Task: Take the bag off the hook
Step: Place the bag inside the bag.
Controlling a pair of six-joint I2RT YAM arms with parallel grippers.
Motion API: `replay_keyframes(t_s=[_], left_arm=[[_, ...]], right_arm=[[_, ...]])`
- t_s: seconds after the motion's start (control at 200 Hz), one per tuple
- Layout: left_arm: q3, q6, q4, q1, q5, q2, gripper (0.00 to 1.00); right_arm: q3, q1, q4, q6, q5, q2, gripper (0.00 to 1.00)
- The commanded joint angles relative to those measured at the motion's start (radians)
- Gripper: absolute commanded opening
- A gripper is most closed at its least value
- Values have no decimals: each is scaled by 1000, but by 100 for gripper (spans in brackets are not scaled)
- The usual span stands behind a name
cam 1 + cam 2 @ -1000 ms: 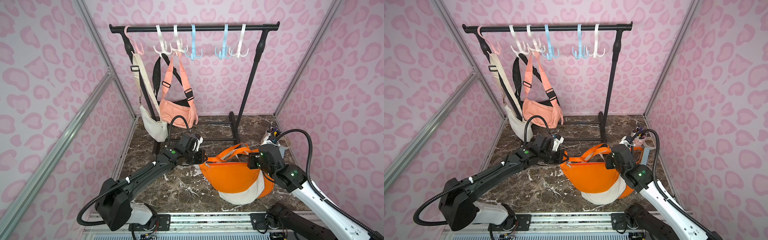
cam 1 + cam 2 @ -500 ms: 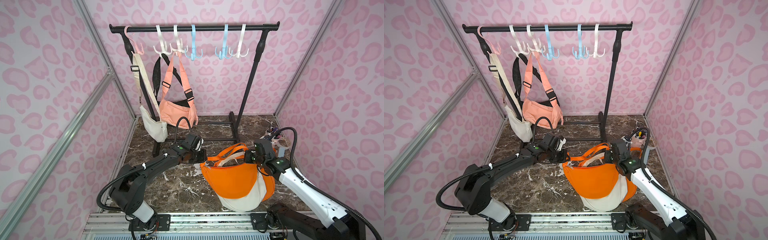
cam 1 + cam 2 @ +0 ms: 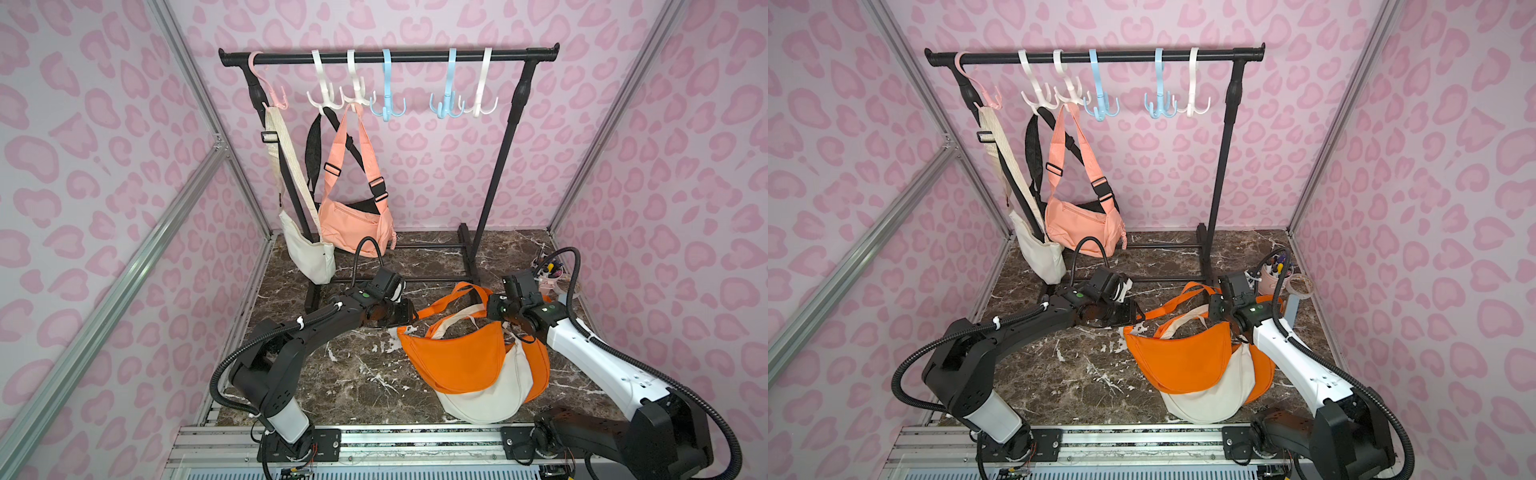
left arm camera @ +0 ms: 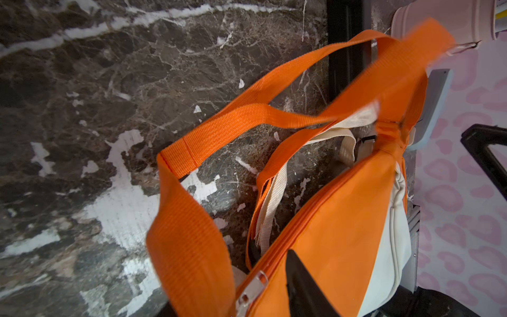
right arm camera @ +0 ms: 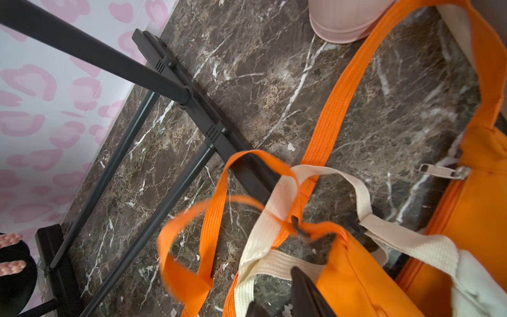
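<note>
An orange bag [image 3: 453, 357] lies on the marble table [image 3: 353, 374]. The left gripper [image 3: 409, 318] and right gripper [image 3: 493, 315] stand released by its slack straps [image 3: 449, 303]. They are best withdrawn slowly, clear of the loops.

Both top views are bright and evenly lit. The walls [image 3: 685, 166] carry no hot spots, and only a soft shadow lies on the floor [image 3: 353, 374] under the bag [image 3: 453, 357] below the right gripper [image 3: 496, 309]. The posts [image 3: 183, 75] bow toward the picture edges. In the wrist views the strap [image 4: 189, 247] ahead of the left gripper [image 3: 405, 318] is smeared by motion, as is the loop ahead of the right one. The near black fingers [image 5: 304, 291] are out of focus.
</note>
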Motion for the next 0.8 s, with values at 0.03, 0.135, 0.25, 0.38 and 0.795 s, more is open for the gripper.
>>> replay_keyframes(t_s=[0.03,0.135,0.25,0.38,0.795], left_arm=[[-6,1,7,1,-24,-27,60],[-7,8,-7,3,-43,-52,66],[-9,10,-21,9,-48,-71,71],[-27,8,-28,15,-48,-92,83],[-146,6,-26,95,-78,-239,81]], right_arm=[[7,-5,-37,9,18,2,41],[11,-7,-37,24,26,-6,42],[24,-7,-34,27,25,-11,43],[48,-6,-34,24,24,-11,44],[140,13,12,9,27,-9,45]])
